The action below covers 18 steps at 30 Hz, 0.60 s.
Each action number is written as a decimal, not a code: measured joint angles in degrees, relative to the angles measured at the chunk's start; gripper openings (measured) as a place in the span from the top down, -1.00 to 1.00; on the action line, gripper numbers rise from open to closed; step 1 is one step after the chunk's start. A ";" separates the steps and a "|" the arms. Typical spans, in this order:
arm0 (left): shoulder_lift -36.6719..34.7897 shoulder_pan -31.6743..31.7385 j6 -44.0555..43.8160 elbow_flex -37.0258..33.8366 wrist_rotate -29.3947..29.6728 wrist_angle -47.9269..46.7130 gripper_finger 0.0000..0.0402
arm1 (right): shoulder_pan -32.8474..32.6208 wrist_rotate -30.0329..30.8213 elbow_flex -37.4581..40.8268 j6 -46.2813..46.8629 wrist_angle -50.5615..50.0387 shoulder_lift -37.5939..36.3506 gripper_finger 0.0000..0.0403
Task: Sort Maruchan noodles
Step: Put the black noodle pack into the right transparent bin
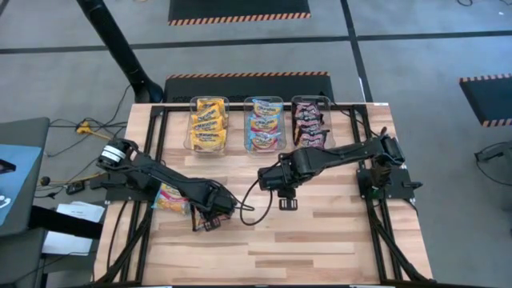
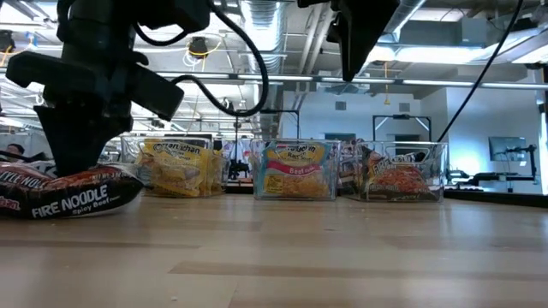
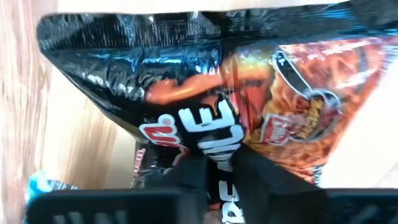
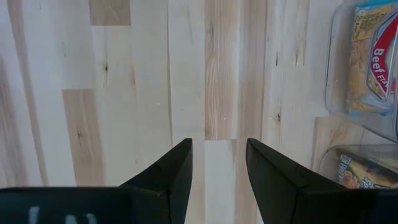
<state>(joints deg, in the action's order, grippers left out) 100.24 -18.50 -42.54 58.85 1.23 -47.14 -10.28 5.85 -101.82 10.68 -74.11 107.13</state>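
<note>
The left hand [image 1: 210, 222] is down near the bench's [image 1: 336, 240] front-left part, fingers squeezing a black-red packet [image 3: 205, 93]. The right hand [image 1: 286, 202], fingers apart and empty, hangs mid-bench. The black-red bin [image 1: 310, 122] waits at the far edge, nearer the right arm.

A black-red packet [image 2: 64, 195] is lying at the near left of the surface [image 2: 342, 257], showing "FIRE NOODLE" with "Spicy Beef" beneath it. Farther off, a light blue packet [image 2: 291, 171] is standing in the middle clear bin [image 2: 257, 175], showing "Beef"; the right wrist view is also showing "Beef" on a packet there. Other print is too small to read.
</note>
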 joint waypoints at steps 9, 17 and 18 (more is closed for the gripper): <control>-2.88 -0.17 3.96 -0.34 2.44 1.84 1.00 | 0.02 0.13 0.00 0.02 -0.89 0.00 0.14; -8.44 -0.09 8.30 -0.48 6.36 7.81 0.99 | 0.07 0.15 -0.02 0.44 -3.69 -0.74 0.28; -8.78 -0.09 9.10 -0.47 6.40 8.57 0.99 | 0.07 0.14 0.02 0.46 -3.72 -0.92 0.30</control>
<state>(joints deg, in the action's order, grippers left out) 91.47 -18.59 -33.44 58.38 7.63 -38.57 -10.22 5.98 -101.80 11.14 -77.83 106.21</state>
